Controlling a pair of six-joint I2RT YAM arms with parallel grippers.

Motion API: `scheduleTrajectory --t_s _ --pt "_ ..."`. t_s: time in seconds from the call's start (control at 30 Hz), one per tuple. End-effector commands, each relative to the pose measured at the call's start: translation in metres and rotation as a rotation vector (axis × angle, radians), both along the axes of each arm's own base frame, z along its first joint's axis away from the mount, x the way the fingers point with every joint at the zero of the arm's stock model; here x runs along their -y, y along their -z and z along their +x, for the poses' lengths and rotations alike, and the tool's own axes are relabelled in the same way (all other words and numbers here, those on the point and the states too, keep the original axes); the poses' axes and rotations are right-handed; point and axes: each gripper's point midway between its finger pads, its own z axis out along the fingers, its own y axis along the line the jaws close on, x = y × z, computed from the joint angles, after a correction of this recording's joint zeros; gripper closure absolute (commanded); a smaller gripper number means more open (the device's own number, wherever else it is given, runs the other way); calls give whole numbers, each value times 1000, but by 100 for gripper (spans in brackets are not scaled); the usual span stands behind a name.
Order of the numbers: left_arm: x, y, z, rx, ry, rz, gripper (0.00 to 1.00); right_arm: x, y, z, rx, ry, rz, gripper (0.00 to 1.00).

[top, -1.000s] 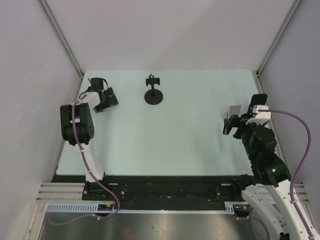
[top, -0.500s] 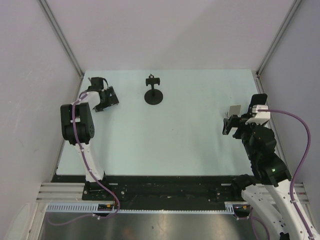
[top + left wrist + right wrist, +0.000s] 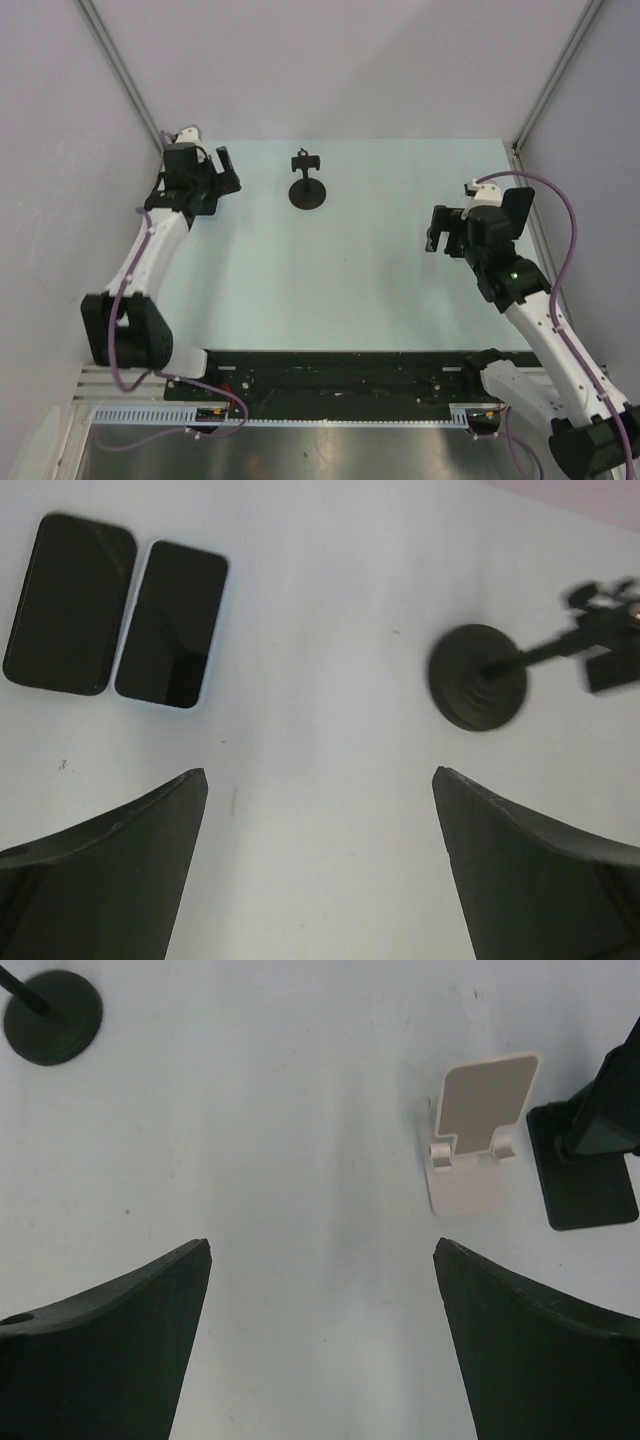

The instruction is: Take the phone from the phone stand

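Note:
Two phones lie flat side by side on the table in the left wrist view: a black phone (image 3: 70,605) and a dark phone with a pale rim (image 3: 172,625). A black phone stand (image 3: 308,186) with a round base (image 3: 478,677) and a clamp head stands empty at the back centre. A white phone stand (image 3: 480,1130) is also empty. My left gripper (image 3: 226,172) (image 3: 320,775) hovers open at the far left, with the phones ahead of it to the left. My right gripper (image 3: 437,228) (image 3: 322,1245) is open over bare table.
A black stand (image 3: 590,1150) on a square foot sits right of the white one, near the right wall (image 3: 590,150). The left wall (image 3: 60,150) is close to the left arm. In the top view the arms cover the phones and the white stand.
Both arms have moved. The left gripper moved up from the phones. The right gripper shifted left and farther out, and now covers the white stand.

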Motion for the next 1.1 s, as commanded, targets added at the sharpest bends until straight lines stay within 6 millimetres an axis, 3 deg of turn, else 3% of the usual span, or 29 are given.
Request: scheduleTrajectory --t_s 0.0,0.2,0.23,0.27,0.37,0.4,0.47,0.7,1.0,1.07 --pt "29 -56 -38 156 102 59 0 6 -2 20 -42 53 20 0" --pt "43 -102 -99 340 161 90 0 34 16 65 -104 158 49 0" --pt "45 -94 -107 342 164 100 0 37 11 75 -84 168 39 0" --pt "45 -107 -120 399 173 105 0 43 20 83 -99 192 11 0" --pt "52 -100 -139 425 210 148 0 60 24 104 -83 217 -43 0" --pt "54 -97 -142 428 221 158 0 64 36 111 -114 221 -56 0" --pt "57 -82 -148 416 234 190 0 71 40 121 -111 217 -81 0" --pt "70 -85 -157 456 284 210 0 100 55 141 -111 232 -167 0" --pt "72 -89 -163 478 284 220 0 86 85 157 -149 139 -147 1" --pt "72 -89 -163 477 282 219 0 98 97 158 -180 160 -132 3"
